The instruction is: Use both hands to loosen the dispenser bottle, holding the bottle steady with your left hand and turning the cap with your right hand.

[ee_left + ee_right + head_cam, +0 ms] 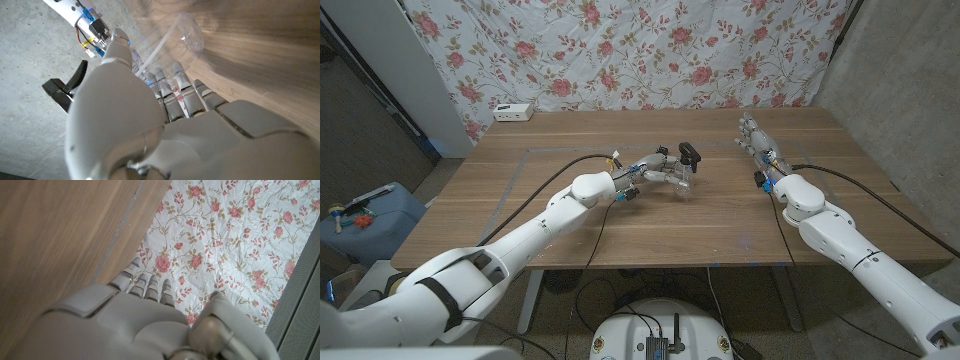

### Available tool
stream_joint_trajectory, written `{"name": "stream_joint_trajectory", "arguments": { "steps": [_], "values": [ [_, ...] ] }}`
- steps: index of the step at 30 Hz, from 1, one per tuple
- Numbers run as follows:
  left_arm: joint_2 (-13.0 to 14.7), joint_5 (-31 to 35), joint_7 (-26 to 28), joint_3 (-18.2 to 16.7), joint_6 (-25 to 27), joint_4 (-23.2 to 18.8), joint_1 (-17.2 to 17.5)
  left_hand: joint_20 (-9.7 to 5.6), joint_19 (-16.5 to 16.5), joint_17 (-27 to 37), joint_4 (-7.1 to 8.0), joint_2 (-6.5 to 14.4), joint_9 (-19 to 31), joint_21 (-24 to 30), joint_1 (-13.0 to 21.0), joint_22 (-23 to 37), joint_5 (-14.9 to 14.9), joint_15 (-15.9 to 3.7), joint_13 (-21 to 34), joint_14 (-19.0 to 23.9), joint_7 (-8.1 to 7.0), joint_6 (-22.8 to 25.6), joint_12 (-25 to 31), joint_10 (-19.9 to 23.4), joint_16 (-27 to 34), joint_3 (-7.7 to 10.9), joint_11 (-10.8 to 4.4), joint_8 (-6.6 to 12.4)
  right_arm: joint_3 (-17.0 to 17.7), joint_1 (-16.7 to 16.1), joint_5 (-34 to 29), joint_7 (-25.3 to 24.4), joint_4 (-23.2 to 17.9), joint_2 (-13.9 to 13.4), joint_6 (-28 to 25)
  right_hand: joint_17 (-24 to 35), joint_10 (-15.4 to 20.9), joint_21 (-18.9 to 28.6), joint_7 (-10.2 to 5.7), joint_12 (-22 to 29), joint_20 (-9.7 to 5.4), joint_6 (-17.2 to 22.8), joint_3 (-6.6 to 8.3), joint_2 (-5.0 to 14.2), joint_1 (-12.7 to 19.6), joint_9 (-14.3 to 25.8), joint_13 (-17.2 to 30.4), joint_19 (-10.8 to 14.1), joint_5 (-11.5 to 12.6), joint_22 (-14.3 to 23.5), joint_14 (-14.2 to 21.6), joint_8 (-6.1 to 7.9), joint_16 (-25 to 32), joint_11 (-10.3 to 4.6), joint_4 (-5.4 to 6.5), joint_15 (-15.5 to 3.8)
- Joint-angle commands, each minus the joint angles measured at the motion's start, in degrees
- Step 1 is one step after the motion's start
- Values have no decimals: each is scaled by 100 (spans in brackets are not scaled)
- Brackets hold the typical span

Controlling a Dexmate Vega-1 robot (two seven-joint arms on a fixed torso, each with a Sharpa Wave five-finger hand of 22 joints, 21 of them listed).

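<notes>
A clear dispenser bottle [685, 183] with a black pump cap [690, 153] stands upright near the middle of the wooden table [620, 230]. My left hand [658, 172] grips the bottle from its left side, fingers wrapped around the clear body. In the left wrist view the fingers [175, 85] curl round the transparent bottle [186, 36], and the black pump cap [62, 91] juts out past the hand. My right hand [755, 137] is well to the right of the bottle, toward the far edge, holding nothing; in the right wrist view its fingers [145, 282] reach toward the flowered cloth.
A white box [513, 111] sits at the table's far left corner. A flowered cloth [640, 50] hangs behind the table. Black cables [560, 165] run along both arms. A blue crate [365, 215] stands on the floor to the left.
</notes>
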Motion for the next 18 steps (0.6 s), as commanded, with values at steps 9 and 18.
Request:
{"name": "stream_joint_trajectory", "arguments": {
  "steps": [9,18],
  "values": [
    [204,92,515,-93,310,-527,239,-554,56,20,55,258,32,-8,-58,11,-26,-629,61,56,11,66,38,43,-63,127,1,20,-65,41,-10,182,-692,-440,-718,4,-119,24,1,-28,51,-104,24,-23,105,10,22,0,48,34,-82,-7,-4,7,-87,49],
    [247,83,813,-164,426,-803,425,-543,68,17,57,268,33,-7,-87,11,-36,-623,95,111,29,114,36,83,-86,148,18,38,-82,-26,-98,23,-1176,-610,-1109,-7,-126,-16,-26,-18,123,-120,48,-71,229,10,23,-112,42,33,-99,1,-9,-20,-189,101]
  ]
}}
